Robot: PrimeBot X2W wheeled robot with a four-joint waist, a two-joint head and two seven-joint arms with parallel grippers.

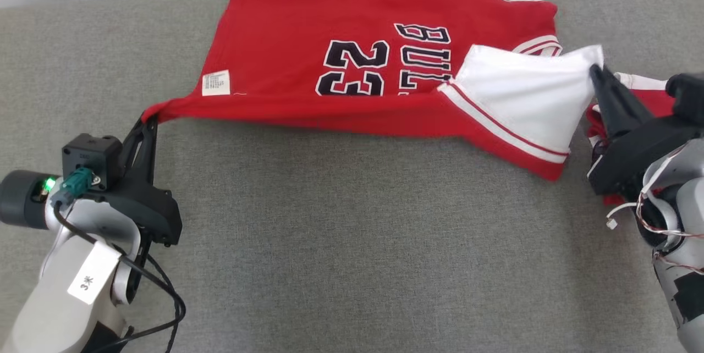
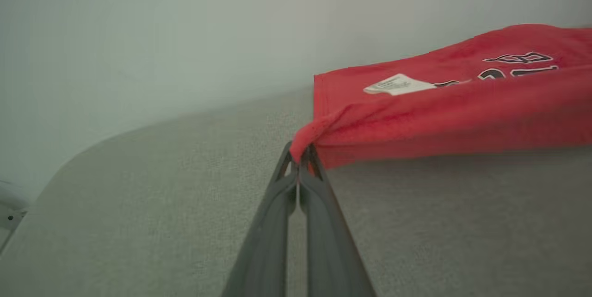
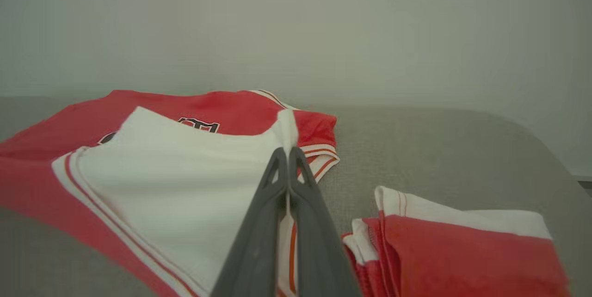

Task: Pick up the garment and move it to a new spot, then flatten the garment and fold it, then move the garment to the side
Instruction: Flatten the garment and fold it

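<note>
Found the red garment (image 1: 308, 39) spread across the far part of the grey bench (image 1: 352, 243), with its near edge lifted. Held its hem corner in the left gripper (image 1: 149, 117), clamped tight on the cloth; held a white-lined flap in the right gripper (image 1: 597, 73), likewise closed on it. Judged the fold not yet begun; next, needed to lay the garment out flat. Could not place the red-and-white bundle (image 3: 462, 250) beside the right gripper as part of it or not; read the lettering only in part.
</note>
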